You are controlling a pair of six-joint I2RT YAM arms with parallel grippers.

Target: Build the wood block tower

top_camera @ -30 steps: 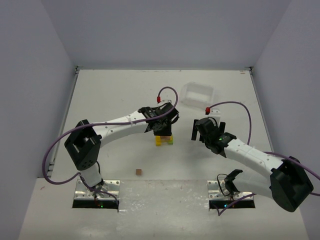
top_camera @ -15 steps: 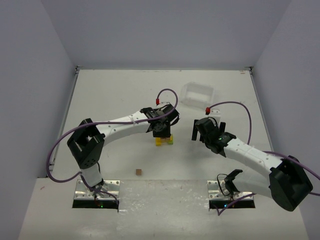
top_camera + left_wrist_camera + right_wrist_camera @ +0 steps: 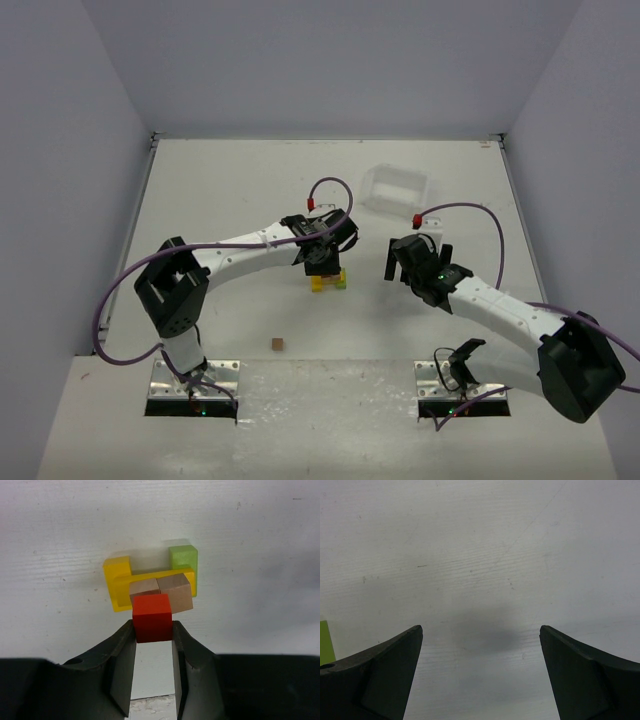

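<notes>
The wood block tower (image 3: 329, 281) stands mid-table. In the left wrist view it has a yellow block (image 3: 117, 577) and a green block (image 3: 183, 560) at the base, with two plain brown blocks (image 3: 162, 591) on top. My left gripper (image 3: 153, 629) is shut on a red block (image 3: 152, 617) at its fingertips and holds it just above the near side of the brown blocks; from above it (image 3: 322, 255) hides the tower's top. My right gripper (image 3: 415, 258) is open and empty over bare table right of the tower (image 3: 481, 630). A green sliver (image 3: 325, 642) shows at its left edge.
A small loose brown block (image 3: 277, 344) lies on the table near the left arm's base. A clear plastic tray (image 3: 395, 188) sits at the back right. Walls enclose the table on three sides.
My left gripper has shifted slightly over the tower with the red block still in it. The right arm has barely moved.
</notes>
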